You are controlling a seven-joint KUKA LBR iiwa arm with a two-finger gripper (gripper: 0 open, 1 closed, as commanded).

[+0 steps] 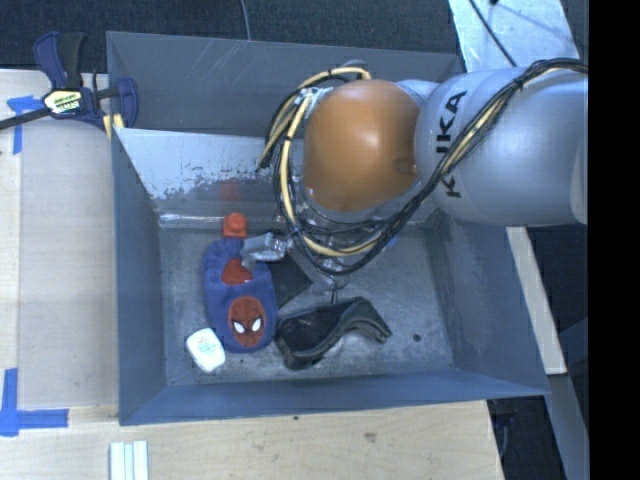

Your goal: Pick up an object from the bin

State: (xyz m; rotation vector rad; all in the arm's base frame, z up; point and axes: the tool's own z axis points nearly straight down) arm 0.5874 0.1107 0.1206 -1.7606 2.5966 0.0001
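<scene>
- Beneath the orange cover (358, 146) on the wrist, the gripper (285, 264) hangs low inside the grey bin (140, 298), close to the floor and a little behind the middle of the bin.
- The cover and the loops of yellow and black cables (290, 128) hide most of the gripper from above. How far open it is cannot be told, and nothing can be seen in its hold.
- The arm (510, 148), grey with black letters on it, reaches in from the right and ends over the back half of the bin.
- Just left of the gripper lies a blue slipper (240, 298), the nearest thing to it. The slipper lies lengthwise from back to front, with a red patch near its middle and a red masked face at the front end. Whether gripper and slipper touch cannot be told.
- Just in front of the gripper and slightly to its right lies a black item (325, 330), soft and crumpled, of a kind that is not clear. Its left end lies just beside the slipper's front end.
- Behind and to the left of the gripper, near the back wall, sits a small orange block (235, 226), just behind the slipper's back end.
- Farther left and to the front, a small white box with rounded corners lies against the slipper's front left side.
</scene>
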